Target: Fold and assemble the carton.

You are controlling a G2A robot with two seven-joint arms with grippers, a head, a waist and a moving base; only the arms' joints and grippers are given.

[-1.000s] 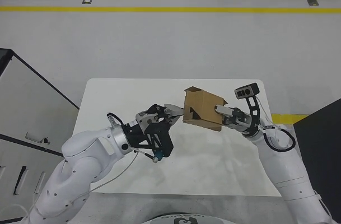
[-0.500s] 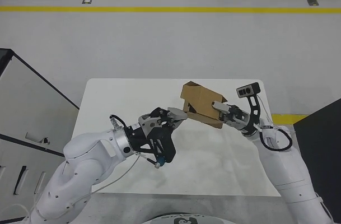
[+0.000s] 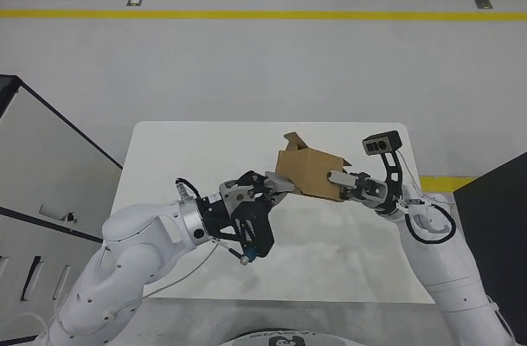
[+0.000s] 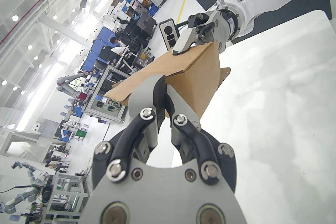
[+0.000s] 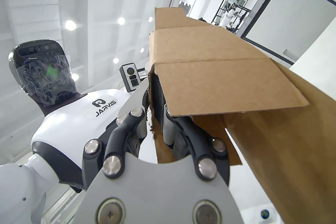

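Carton (image 3: 311, 171) sits slightly lower than before, held above the table (image 3: 176, 147) toward 1 o'clock; left gripper (image 3: 280, 182) presses against its 9 o'clock edge, right gripper (image 3: 337, 179) its 3 o'clock flap. Likely light, crushable board; grip beside creases

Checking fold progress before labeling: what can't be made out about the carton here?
- Bottom flaps of the carton: top view, hidden under its own upper panels.
- Lower finger of the right gripper: left wrist view, behind the cardboard panel it pinches.
- The carton's long side panel: right wrist view, cut off by the picture edge.
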